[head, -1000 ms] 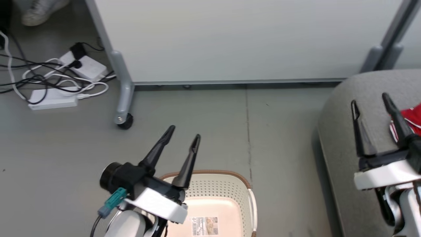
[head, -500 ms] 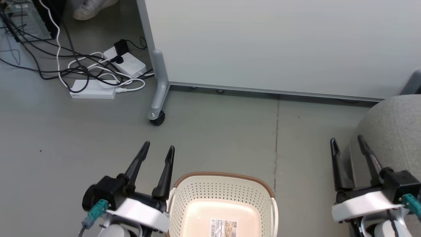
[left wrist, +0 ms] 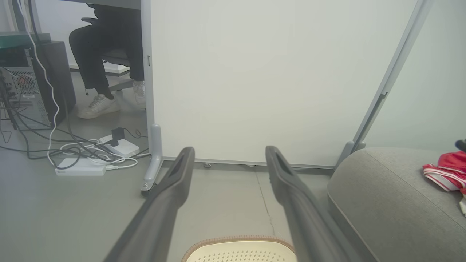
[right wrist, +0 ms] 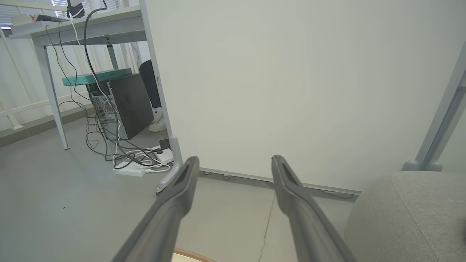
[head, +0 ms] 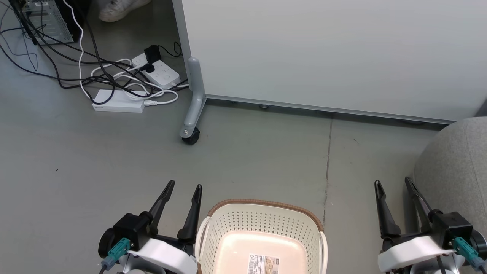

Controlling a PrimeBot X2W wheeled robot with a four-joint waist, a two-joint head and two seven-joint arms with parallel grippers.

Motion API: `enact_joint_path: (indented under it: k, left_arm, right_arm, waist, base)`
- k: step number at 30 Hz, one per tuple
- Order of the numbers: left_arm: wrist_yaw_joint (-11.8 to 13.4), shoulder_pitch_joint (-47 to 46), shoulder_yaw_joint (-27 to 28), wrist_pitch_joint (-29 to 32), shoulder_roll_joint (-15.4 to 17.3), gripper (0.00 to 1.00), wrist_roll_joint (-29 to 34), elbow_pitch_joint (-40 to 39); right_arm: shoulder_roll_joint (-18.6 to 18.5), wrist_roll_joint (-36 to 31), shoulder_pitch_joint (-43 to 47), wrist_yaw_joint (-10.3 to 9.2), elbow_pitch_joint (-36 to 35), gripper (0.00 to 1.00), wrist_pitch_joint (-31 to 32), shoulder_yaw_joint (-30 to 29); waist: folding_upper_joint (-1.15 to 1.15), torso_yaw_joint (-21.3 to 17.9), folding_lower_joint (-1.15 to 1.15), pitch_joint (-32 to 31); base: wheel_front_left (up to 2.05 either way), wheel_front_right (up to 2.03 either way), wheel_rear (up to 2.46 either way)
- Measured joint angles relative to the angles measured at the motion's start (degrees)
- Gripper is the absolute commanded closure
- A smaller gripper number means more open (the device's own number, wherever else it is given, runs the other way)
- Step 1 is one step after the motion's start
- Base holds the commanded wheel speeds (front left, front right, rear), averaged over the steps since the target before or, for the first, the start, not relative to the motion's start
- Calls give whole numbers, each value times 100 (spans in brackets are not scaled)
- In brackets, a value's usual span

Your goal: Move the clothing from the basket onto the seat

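Head view: the left end effector point(head: 185, 185) and the right end effector point(head: 392, 181) stand at the lower corners with fingers pointing up the view. Each pair is parted and released, grasping nothing. Between them the basket point(head: 266, 202) sits on the grey floor point(head: 266, 160), its brown rim just beside the inner finger of the left end effector. Its inside shows a bare cream bottom bearing a printed label point(head: 263, 263). The seat point(head: 456, 167) rises at the right edge, close to the right end effector. Behind stands a pale partition panel point(head: 323, 53) on a castor point(head: 190, 136), and to its left lie white power strips point(head: 118, 105) among tangled cables. Left wrist view: the clothing point(left wrist: 446, 169), red with red-and-white striped trim, lies on top of the seat at the far right, well apart from the basket, whose rim shows at the bottom edge between the fingers. A seated person's legs point(left wrist: 105, 54) appear beyond the panel.
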Motion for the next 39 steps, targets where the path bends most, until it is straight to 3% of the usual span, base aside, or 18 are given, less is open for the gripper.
enact_joint_path:
  k: [39]
  left_arm:
    - [27,14,5,0,1,0,-238,83]
  right_arm:
    - [41,5,-1,-1,79,0,0,-29]
  waist:
    - [0,-188,0,-19]
  base:
    - [0,0,0]
